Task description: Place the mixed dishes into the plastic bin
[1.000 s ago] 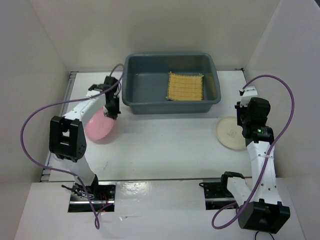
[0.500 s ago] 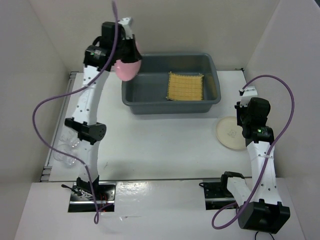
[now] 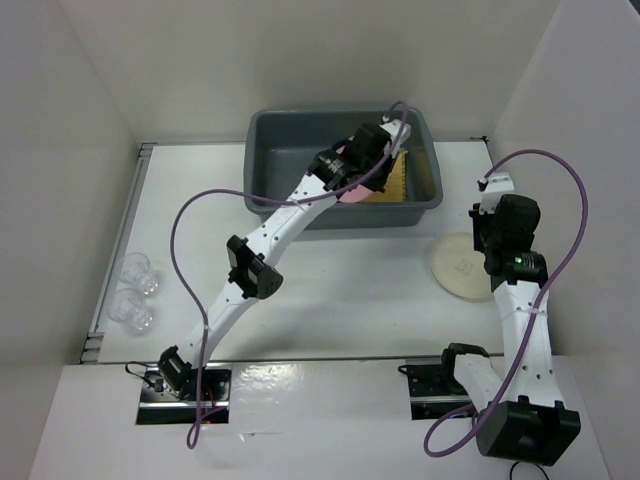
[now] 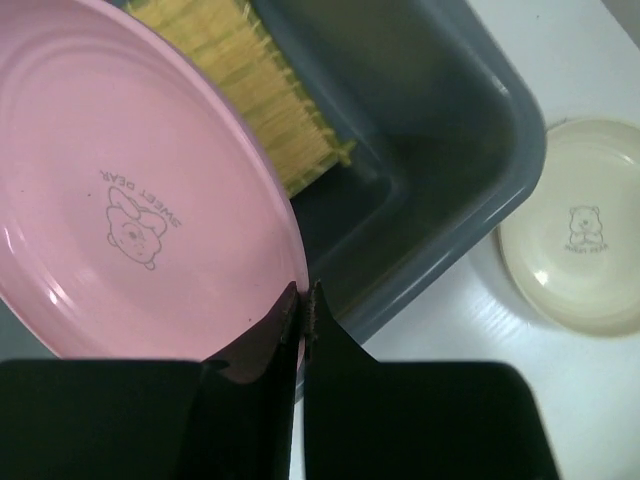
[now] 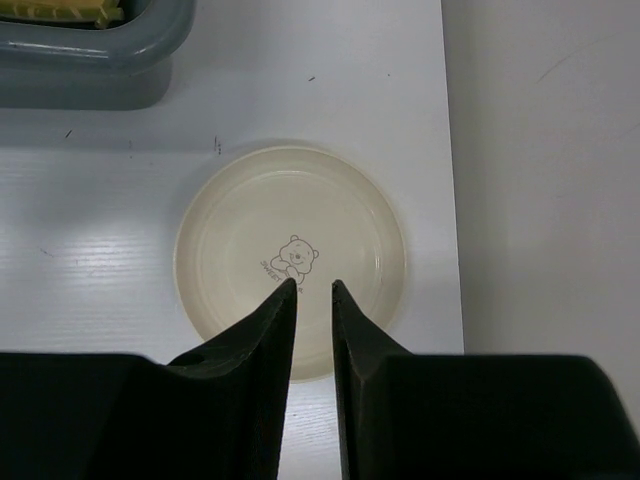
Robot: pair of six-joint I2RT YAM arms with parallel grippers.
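My left gripper (image 3: 362,172) reaches over the grey plastic bin (image 3: 285,160) and is shut on the rim of the pink bowl (image 3: 352,195). In the left wrist view the fingers (image 4: 303,295) pinch the bowl's edge (image 4: 130,190), held tilted above the yellow mat (image 4: 250,90) inside the bin (image 4: 450,150). The mat (image 3: 402,178) is partly hidden by the arm. The cream plate (image 3: 458,266) lies on the table right of the bin. My right gripper (image 3: 492,240) hovers over it (image 5: 290,230), its fingers (image 5: 312,288) narrowly parted and empty. Two clear cups (image 3: 135,270) stand at the far left.
White walls close in the table on the left, back and right. The right wall (image 5: 540,150) runs close beside the plate. The bin's front right corner (image 5: 90,50) lies just up-left of the plate. The second cup (image 3: 131,311) stands near the left edge.
My left arm lifted the pink bowl from the table left of the bin, swung it up and carried it right, over the bin's mat. The clear cups are now uncovered. The right arm has not moved.
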